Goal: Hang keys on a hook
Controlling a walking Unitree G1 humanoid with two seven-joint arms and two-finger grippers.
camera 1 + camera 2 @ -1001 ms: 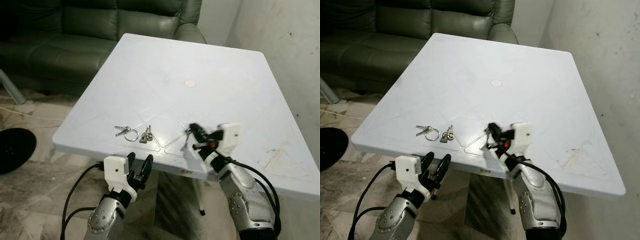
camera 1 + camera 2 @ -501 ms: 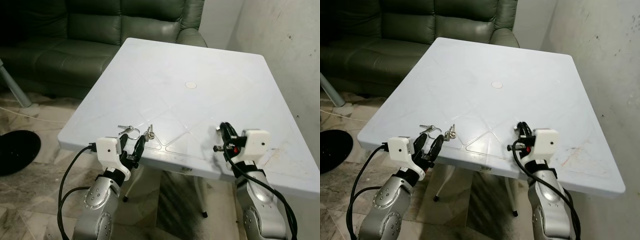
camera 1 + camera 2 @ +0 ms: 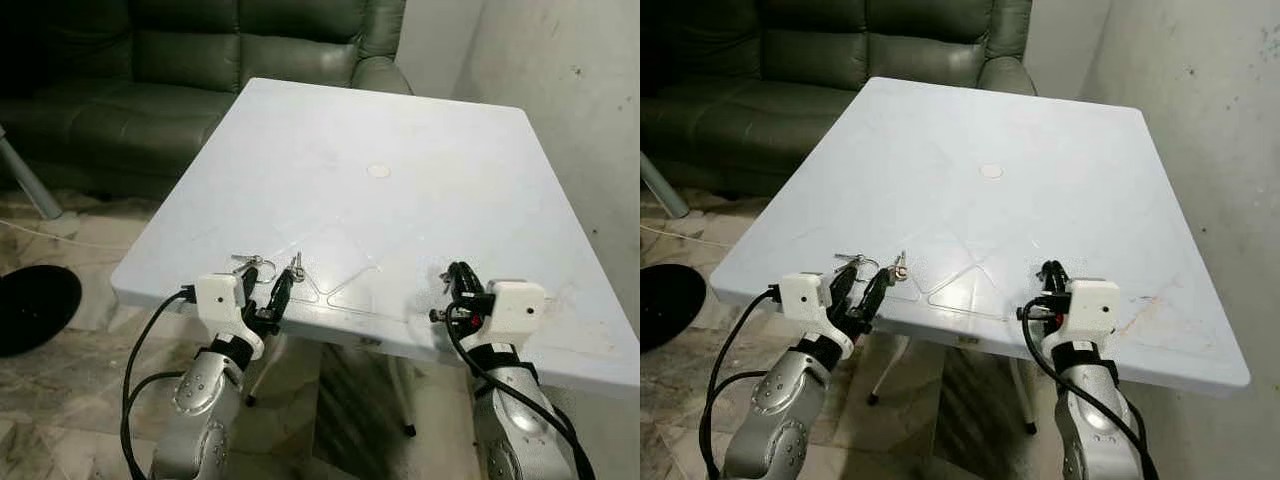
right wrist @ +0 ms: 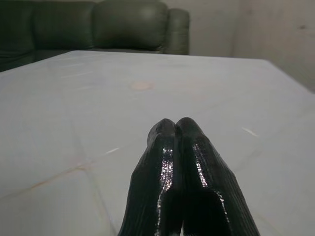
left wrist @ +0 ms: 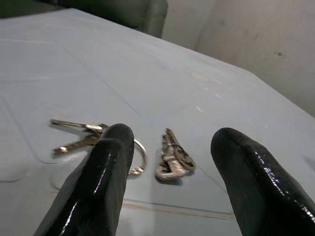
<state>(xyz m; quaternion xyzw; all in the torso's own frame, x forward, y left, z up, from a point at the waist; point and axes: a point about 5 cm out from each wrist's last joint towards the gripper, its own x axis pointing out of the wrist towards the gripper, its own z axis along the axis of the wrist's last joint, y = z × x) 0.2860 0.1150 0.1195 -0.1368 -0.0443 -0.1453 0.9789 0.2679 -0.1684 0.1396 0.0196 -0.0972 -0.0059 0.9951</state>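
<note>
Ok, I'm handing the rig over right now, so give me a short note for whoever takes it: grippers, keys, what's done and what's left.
Left gripper: open, at the near table edge, fingers either side of the keys, holding nothing.
Right gripper: shut, over the near edge of the white table, nothing visible between its fingers.
Keys: ringed bunch and small bunch lie side by side on the table near the front edge.
Done: left gripper lined up on the keys.
Left: grasp the keys, find a hook, hang them.
</note>
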